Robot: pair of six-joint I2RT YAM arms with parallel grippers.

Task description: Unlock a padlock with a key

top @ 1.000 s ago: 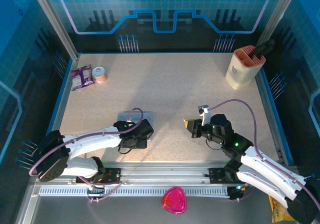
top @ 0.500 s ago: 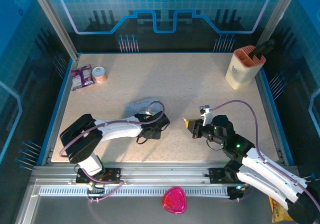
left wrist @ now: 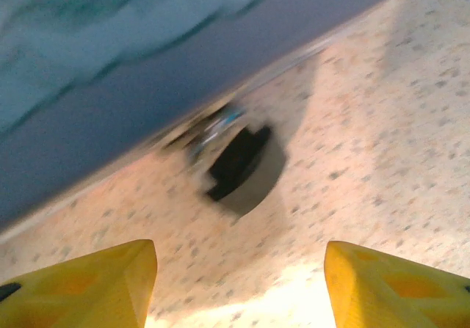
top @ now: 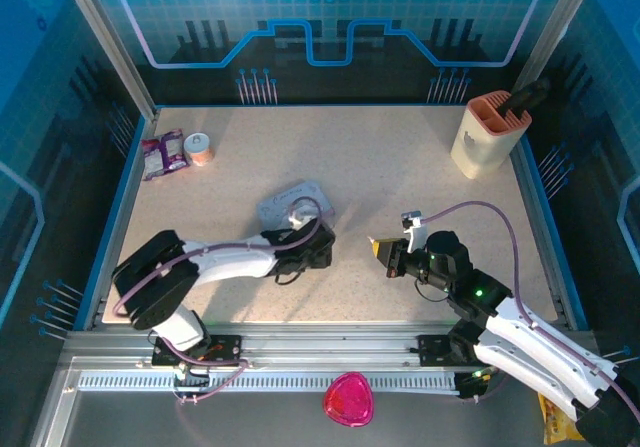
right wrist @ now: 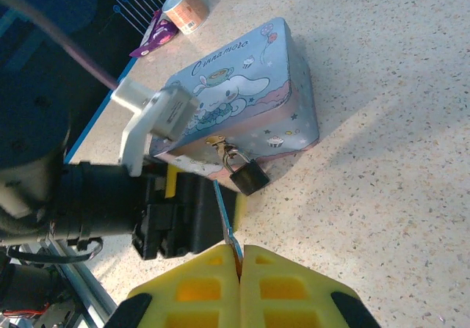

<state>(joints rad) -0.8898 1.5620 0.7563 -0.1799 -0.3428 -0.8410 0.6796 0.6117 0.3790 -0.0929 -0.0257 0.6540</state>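
The small black padlock (right wrist: 247, 175) hangs from the clasp on the near side of a pale blue cartoon tin (right wrist: 246, 86), its body resting on the table. My right gripper (right wrist: 240, 258) is shut on the key (right wrist: 226, 218), whose thin blade points up towards the padlock and stops a little short of it. The left gripper (left wrist: 242, 291) stands open just in front of the padlock (left wrist: 239, 161), with its yellow fingers (left wrist: 95, 288) on either side and nothing between them. In the top view the tin (top: 293, 202) lies at mid-table, the left gripper (top: 318, 250) at its near edge.
A beige holder (top: 487, 132) with a dark tool stands at the back right. Snack packets (top: 164, 153) and a small can (top: 200, 148) lie at the back left. The left gripper's black body (right wrist: 180, 210) sits close to the left of the key.
The left arm has swung right and forward, and the tin has shifted away from the arms and turned. The right gripper has held still with the key.
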